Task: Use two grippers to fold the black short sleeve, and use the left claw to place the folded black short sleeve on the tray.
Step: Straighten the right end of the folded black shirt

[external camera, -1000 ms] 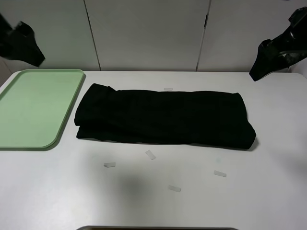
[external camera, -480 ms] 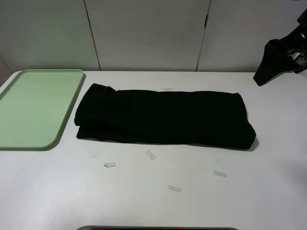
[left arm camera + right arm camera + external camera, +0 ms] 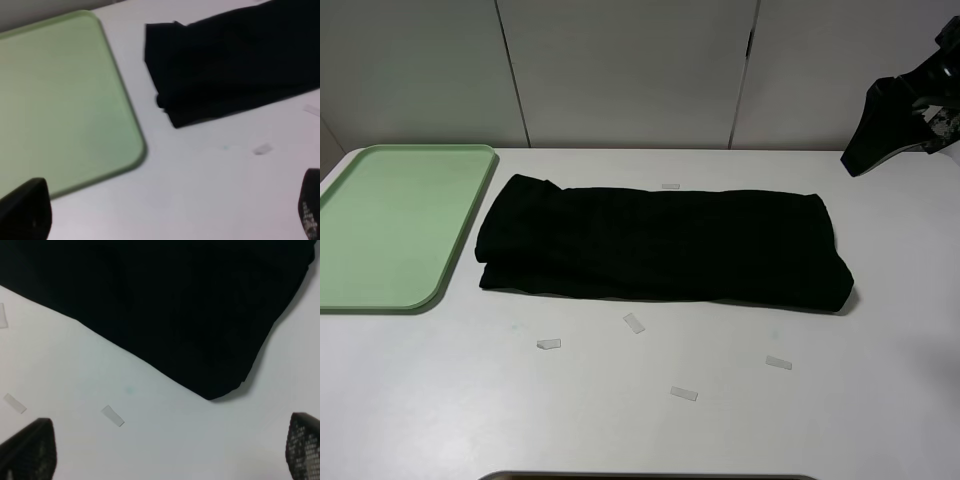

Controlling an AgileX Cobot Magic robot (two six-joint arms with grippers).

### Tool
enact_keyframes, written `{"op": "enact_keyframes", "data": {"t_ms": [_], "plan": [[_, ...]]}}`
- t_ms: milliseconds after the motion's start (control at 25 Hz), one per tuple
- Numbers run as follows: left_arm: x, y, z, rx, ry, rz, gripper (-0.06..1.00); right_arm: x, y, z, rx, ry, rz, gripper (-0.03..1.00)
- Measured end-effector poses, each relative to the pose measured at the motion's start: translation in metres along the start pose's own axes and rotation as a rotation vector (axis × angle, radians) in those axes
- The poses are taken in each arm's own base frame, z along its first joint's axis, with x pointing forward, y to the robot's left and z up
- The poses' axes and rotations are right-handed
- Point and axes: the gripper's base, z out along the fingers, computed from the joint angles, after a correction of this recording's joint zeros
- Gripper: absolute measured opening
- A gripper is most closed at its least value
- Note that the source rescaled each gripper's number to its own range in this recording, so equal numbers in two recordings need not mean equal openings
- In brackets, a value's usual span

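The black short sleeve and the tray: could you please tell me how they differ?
The black short sleeve is dark soft cloth; the tray is light green and smooth. The short sleeve is folded into a long band with uneven edges; the tray is a flat rectangle with rounded corners and a low rim. The short sleeve lies mid-table; the tray sits at the left. Both rest on the white table, apart.

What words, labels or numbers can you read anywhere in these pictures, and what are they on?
None can be read. The black short sleeve shows only plain black cloth, the tray is unmarked green, and the small pale strips on the table look blank.
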Motion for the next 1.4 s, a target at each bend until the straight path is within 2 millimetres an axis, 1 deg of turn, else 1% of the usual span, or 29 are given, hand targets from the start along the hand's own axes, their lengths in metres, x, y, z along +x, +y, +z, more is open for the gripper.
{"op": "enact_keyframes", "data": {"t_ms": [80,200,440,1040,1240,1400], "plan": [[0.013,-0.001,0.002,0.013,-0.011,-0.006,0.99,0.0,0.0,0.0,0.0,0.0,0.0,1.0],[0.025,-0.002,0.006,0.021,-0.004,-0.003,0.98,0.0,0.0,0.0,0.001,-0.002,0.002,1.0],[0.041,-0.004,0.017,0.029,0.08,-0.005,0.96,-0.001,0.0,0.0,0.002,-0.007,0.002,1.0],[0.042,-0.004,0.017,0.022,0.086,-0.015,0.94,-0.001,0.0,0.0,0.005,-0.016,0.011,1.0],[0.042,-0.005,0.017,-0.069,0.088,-0.079,0.94,-0.003,-0.001,0.0,0.009,-0.031,0.036,1.0],[0.042,-0.005,0.017,-0.172,0.09,-0.153,0.94,-0.008,-0.005,0.0,0.048,-0.094,0.051,1.0]]}}
